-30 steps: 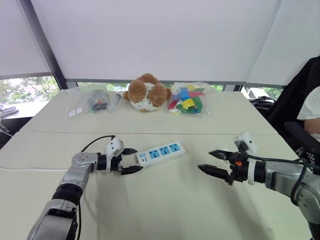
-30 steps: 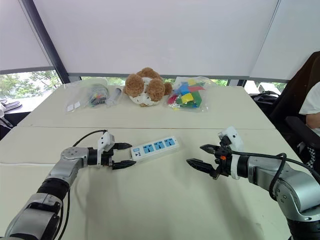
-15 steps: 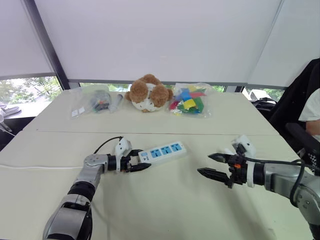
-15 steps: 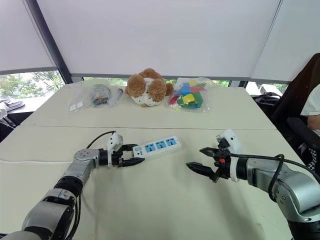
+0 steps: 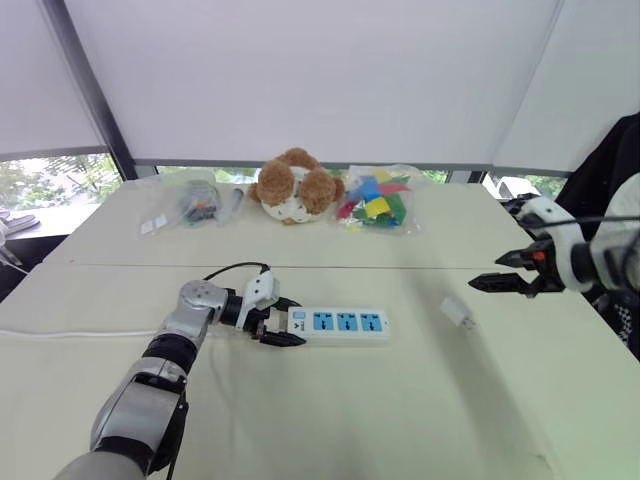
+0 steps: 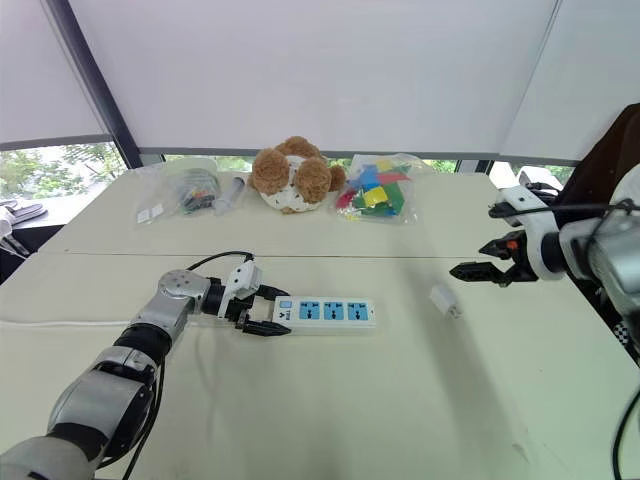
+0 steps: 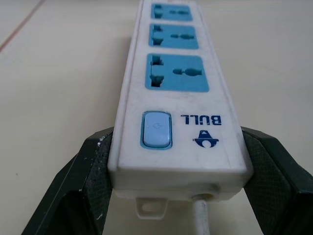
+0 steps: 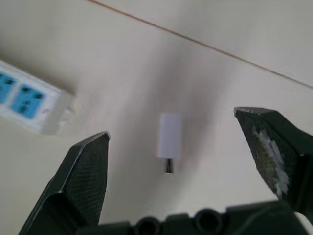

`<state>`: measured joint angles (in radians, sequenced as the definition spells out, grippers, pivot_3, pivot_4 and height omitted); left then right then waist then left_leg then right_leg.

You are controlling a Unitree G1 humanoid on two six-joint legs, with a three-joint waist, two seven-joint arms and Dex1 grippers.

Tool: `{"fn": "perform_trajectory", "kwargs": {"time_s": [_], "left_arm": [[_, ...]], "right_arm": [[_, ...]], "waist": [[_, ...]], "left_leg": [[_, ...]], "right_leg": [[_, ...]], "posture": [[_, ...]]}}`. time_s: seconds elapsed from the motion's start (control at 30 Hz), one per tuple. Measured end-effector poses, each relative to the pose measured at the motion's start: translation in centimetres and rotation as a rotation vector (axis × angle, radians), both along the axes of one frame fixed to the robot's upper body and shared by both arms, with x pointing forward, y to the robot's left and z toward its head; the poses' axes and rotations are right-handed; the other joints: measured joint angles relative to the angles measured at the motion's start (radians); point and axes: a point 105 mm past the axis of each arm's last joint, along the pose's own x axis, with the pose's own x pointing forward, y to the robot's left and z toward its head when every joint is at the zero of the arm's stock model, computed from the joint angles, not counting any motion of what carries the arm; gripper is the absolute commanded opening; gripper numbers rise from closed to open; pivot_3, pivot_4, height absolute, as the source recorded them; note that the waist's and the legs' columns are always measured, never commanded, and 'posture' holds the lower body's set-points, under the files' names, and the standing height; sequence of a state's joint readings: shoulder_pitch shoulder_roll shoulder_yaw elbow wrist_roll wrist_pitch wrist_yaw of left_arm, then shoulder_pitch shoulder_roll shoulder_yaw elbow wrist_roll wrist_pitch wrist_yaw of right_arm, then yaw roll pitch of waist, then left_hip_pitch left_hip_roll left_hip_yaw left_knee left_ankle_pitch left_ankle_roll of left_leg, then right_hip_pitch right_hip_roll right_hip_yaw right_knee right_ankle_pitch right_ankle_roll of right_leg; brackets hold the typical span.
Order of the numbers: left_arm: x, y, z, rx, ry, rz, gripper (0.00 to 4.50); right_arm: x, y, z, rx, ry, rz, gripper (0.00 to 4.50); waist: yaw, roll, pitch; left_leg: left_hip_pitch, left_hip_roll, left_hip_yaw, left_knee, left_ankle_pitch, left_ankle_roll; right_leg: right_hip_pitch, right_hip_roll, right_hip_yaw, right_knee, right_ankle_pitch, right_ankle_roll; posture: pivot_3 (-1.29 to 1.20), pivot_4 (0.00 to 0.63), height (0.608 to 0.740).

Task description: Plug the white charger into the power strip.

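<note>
Left gripper point(image 5: 280, 322) clamped on the switch end of the power strip point(image 5: 340, 323), one black finger point(image 7: 90, 181) on each long side, cord leaving between them. Strip lies flat on the table point(image 5: 330, 420), running toward 3 o'clock from the gripper, three blue sockets up. White charger point(image 5: 458, 312) lies loose on the table at 3 o'clock of the strip, apart from it, prongs showing at one end. Right gripper point(image 5: 505, 271) hangs above and just beyond the charger, at about 2 o'clock, fingers spread wide, nothing held. Far edge: teddy bear point(image 5: 293, 184) between two plastic bags.
</note>
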<state>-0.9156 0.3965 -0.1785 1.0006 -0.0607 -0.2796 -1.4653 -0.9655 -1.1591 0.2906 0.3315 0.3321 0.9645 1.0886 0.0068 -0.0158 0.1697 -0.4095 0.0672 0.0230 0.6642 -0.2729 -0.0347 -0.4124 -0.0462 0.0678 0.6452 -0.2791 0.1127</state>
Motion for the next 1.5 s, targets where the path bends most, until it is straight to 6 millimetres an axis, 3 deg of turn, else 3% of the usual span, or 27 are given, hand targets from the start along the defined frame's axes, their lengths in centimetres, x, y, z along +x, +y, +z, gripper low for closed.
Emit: {"fn": "perform_trajectory", "kwargs": {"time_s": [0.1,0.23,0.43,0.77,0.87,0.97,1.03,1.07,1.3,1.5], "left_arm": [[-0.1,-0.5,-0.5,0.004,0.004,-0.009,3.03],[-0.2,-1.3,-0.7,-0.009,0.000,-0.025,3.03],[-0.5,-1.6,-0.9,-0.033,-0.036,-0.013,3.03],[-1.0,-0.8,-1.4,-0.088,-0.055,0.075,3.03],[-1.0,-0.8,-1.4,-0.090,-0.054,0.088,3.03],[-1.2,-0.5,-1.5,-0.091,-0.056,0.103,3.03],[-1.2,-0.4,-1.4,-0.086,-0.061,0.105,3.03],[-1.2,-0.3,-1.4,-0.084,-0.062,0.105,3.03],[-1.1,-0.1,-1.3,-0.062,-0.063,0.094,3.03],[-0.8,-0.5,-1.2,-0.037,-0.063,0.060,3.03]], "right_arm": [[2.0,0.7,-0.7,-0.027,0.121,0.042,4.50],[3.1,1.4,-2.1,-0.089,0.253,0.088,4.50],[3.3,1.1,-4.1,-0.173,0.382,0.075,4.50],[3.8,1.6,-5.9,-0.254,0.407,0.071,4.50],[4.1,1.7,-6.9,-0.275,0.396,0.060,3.61],[4.2,1.9,-8.8,-0.295,0.410,0.062,2.04],[4.1,2.0,-9.0,-0.286,0.412,0.058,0.96],[4.2,2.0,-9.0,-0.287,0.411,0.057,0.75],[3.6,2.3,-8.9,-0.257,0.454,0.098,0.77],[2.7,3.1,-7.8,-0.237,0.501,0.257,0.77]], "waist": [[0.000,0.000,0.000],[0.014,0.001,0.000],[0.023,0.003,0.000],[0.019,0.009,-0.002],[0.016,0.010,-0.002],[0.008,0.010,-0.002],[0.004,0.011,-0.002],[0.003,0.011,-0.002],[-0.002,0.011,-0.002],[0.002,0.012,-0.002]], "left_leg": [[-0.001,0.000,0.001,0.000,0.000,0.000],[-0.004,-0.001,0.001,0.000,0.000,0.000],[-0.004,-0.001,0.002,0.000,0.001,-0.001],[0.000,-0.001,0.002,0.000,0.002,-0.003],[0.000,-0.001,0.002,0.000,0.002,-0.003],[0.000,-0.001,0.002,0.000,0.002,-0.004],[0.000,-0.001,0.002,0.000,0.002,-0.004],[0.001,-0.001,0.002,0.000,0.002,-0.004],[0.001,-0.001,0.001,0.000,0.002,-0.004],[0.002,-0.001,0.001,0.000,0.002,-0.004]], "right_leg": [[-0.002,0.000,0.000,0.001,0.001,0.002],[-0.004,0.000,0.000,0.002,0.001,0.002],[-0.004,-0.001,0.000,0.003,0.001,0.002],[-0.002,-0.001,0.000,0.006,0.001,0.002],[-0.002,-0.001,0.000,0.006,0.001,0.002],[-0.001,-0.001,0.000,0.006,0.001,0.002],[-0.001,-0.001,0.000,0.005,0.001,0.002],[-0.001,-0.001,0.000,0.005,0.001,0.002],[-0.001,-0.001,0.000,0.006,0.001,0.002],[0.000,-0.001,0.000,0.006,0.001,0.003]], "posture": [[0.00,0.150,0.739],[0.00,0.150,0.739],[0.00,0.150,0.739],[0.00,0.150,0.739],[0.00,0.150,0.739],[0.00,0.150,0.739],[0.00,0.150,0.739],[0.00,0.150,0.739],[0.00,0.150,0.739],[0.00,0.150,0.739]]}}
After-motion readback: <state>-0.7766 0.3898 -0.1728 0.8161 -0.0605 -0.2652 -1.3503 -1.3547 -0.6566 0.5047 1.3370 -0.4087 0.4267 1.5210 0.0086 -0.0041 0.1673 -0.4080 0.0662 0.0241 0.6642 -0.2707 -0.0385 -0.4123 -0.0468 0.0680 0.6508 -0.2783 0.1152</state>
